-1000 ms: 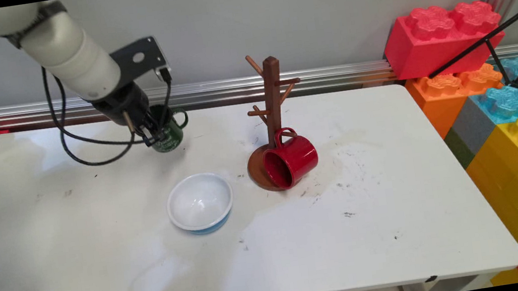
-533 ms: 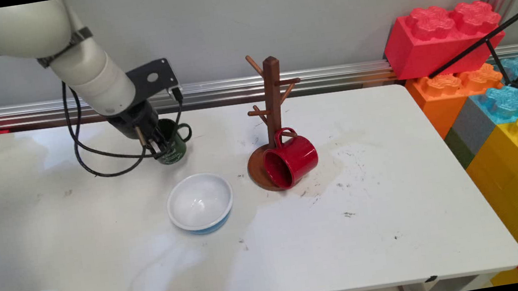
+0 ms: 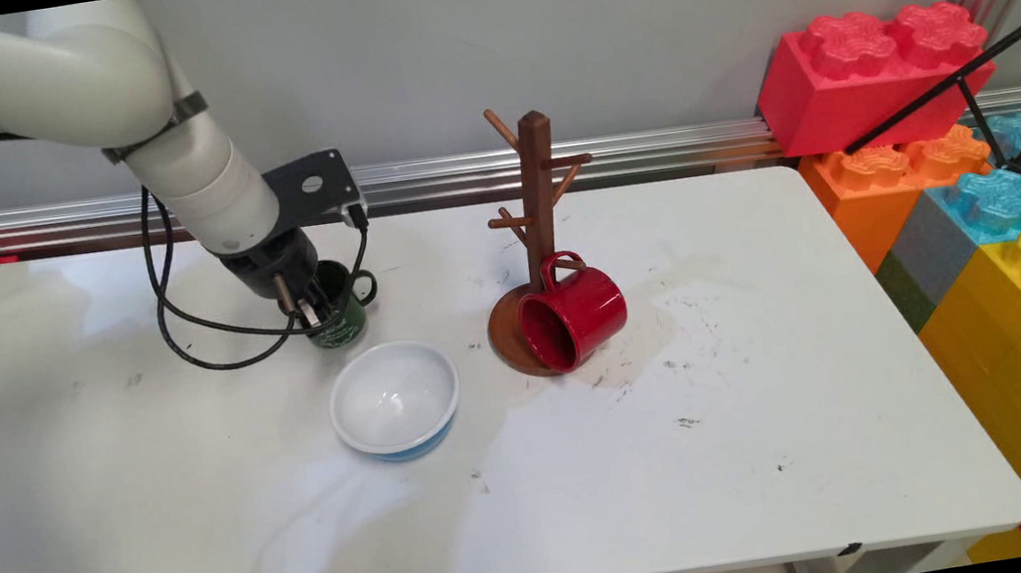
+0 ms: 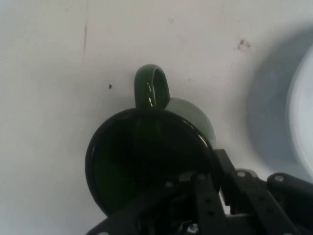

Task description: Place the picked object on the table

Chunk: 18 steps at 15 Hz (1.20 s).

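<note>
Left of centre, the claw (image 3: 313,314) is gripping the green mug's (image 3: 340,301) rim, just above the white bowl (image 3: 394,399).

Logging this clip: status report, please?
Gripper shut on green mug, one finger inside the rim. Mug upright beside white bowl. Red mug hangs sideways from low rack peg.

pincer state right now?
Pincer: shut on the rim of the dark green enamel mug, one finger inside it, one outside.
</note>
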Tool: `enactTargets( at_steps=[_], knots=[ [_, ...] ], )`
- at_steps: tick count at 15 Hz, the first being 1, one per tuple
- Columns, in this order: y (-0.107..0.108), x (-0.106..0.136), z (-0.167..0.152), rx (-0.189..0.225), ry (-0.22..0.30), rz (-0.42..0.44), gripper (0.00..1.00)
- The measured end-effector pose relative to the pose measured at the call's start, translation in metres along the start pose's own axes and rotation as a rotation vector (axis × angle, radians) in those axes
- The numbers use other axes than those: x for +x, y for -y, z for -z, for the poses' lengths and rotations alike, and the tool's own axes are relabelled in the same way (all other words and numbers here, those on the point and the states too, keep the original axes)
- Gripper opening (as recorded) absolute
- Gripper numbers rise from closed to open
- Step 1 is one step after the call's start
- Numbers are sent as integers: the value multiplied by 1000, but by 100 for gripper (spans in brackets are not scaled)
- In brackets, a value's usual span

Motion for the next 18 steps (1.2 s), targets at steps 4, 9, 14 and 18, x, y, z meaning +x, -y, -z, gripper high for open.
enactTargets(
  at_steps=[4, 9, 14, 18],
  knots=[
    [-2, -1, -8, -11, 6, 6, 0],
    [-5, 0, -15, -22, 2, 15, 0],
    [-6, 1, -21, -31, -5, 22, 0],
    [-7, 2, -24, -35, -12, 27, 100]
  ],
)
